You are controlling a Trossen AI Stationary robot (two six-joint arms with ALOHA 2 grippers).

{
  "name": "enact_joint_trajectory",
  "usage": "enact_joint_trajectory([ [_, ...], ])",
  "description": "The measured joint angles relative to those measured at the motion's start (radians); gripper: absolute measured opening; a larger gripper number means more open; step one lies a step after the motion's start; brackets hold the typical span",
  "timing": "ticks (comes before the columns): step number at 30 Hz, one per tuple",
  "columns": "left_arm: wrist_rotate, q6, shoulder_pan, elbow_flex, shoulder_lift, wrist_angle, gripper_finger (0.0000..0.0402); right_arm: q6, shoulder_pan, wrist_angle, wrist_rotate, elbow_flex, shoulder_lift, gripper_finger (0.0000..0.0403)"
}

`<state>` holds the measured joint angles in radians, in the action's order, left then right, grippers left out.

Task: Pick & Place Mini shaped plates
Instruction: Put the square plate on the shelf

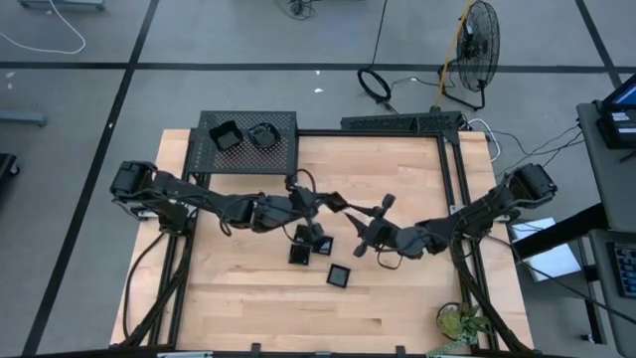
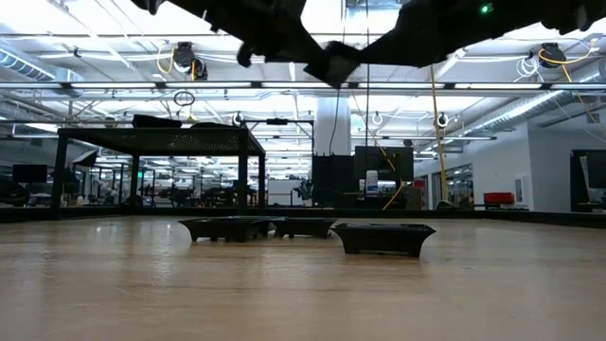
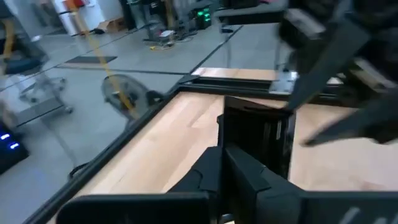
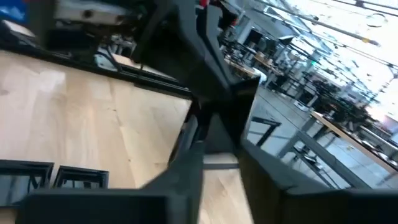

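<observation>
Above mid-table, left end effector (image 1: 325,202) clamping a square mini plate (image 1: 337,203), right end effector (image 1: 360,214) narrowly parted beside it

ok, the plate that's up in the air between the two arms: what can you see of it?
The airborne plate is a small, glossy black square dish with a raised rim and looks rigid. It hangs tilted above the middle of the wooden table, touching no surface, higher than the four plates lying on the wood. The left tool is shut on one edge of it. The right tool sits close at the opposite side; whether it touches the plate cannot be told.
</observation>
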<state>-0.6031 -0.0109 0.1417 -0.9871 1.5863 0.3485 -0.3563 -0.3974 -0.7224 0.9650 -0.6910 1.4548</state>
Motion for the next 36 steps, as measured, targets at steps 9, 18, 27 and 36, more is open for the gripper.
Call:
enact_joint_trajectory([
  [9,-0.226,-0.171,-0.011,-0.002,-0.201,-0.384,0.0007,-0.023,-0.063,-0.014,0.107,0.0,-0.003,0.0218],
  [18,-0.042,-0.525,-0.206,0.071,-0.451,-0.786,0.0004,-0.019,-0.062,-0.012,0.107,0.0,-0.004,0.0217],
  [27,0.085,-0.6,-0.361,0.319,-0.624,-0.602,0.0005,-0.019,-0.062,-0.014,0.107,0.0,-0.004,0.0204],
  [36,0.142,-0.627,-0.408,0.391,-0.639,-0.521,0.0013,-0.019,-0.062,-0.014,0.107,0.0,-0.004,0.0202],
])
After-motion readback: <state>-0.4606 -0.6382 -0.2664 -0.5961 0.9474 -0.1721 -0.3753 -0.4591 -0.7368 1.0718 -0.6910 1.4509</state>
